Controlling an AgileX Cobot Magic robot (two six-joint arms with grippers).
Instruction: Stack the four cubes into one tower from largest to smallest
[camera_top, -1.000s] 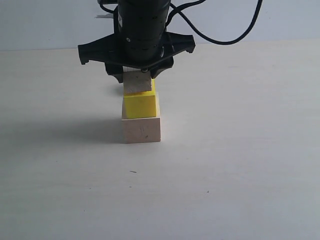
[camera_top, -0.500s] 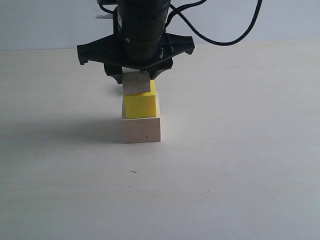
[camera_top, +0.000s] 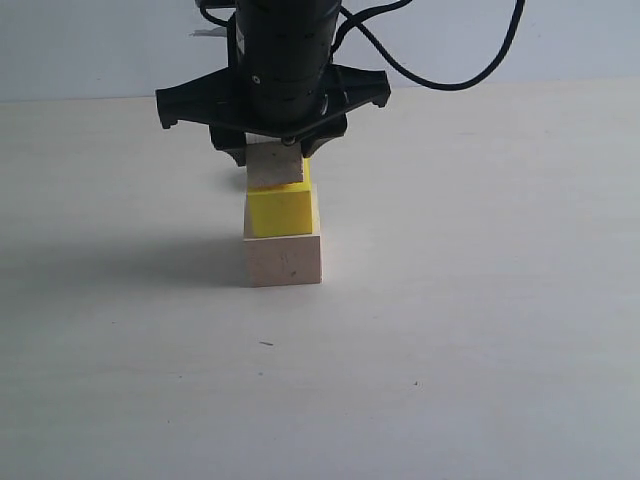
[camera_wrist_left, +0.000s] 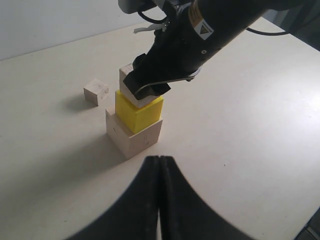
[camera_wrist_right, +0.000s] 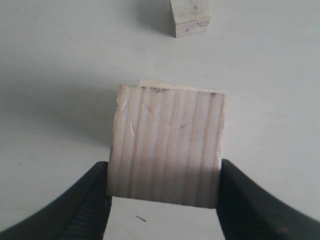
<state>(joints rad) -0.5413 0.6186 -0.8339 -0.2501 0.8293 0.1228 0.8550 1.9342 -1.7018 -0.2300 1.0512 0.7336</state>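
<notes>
The right gripper (camera_top: 275, 158) squeezes the small wood cube (camera_top: 275, 168) from two sides. It holds the cube right over the yellow cube (camera_top: 282, 212), touching it or almost touching; the pictures do not show which. The yellow cube sits on the big wood cube (camera_top: 285, 260), which sits on the table (camera_top: 480, 320). The left gripper (camera_wrist_left: 160, 165) is shut tight with nothing in it.

So two cubes are stacked and the third is nearly in place. The right gripper has not let go yet. The tiny wood cube (camera_wrist_left: 96, 92) lies alone on the table near the big wood cube. It goes on last.

There are four cubes: one big wood, one yellow, one small wood, one tiny wood. There are two grippers.
</notes>
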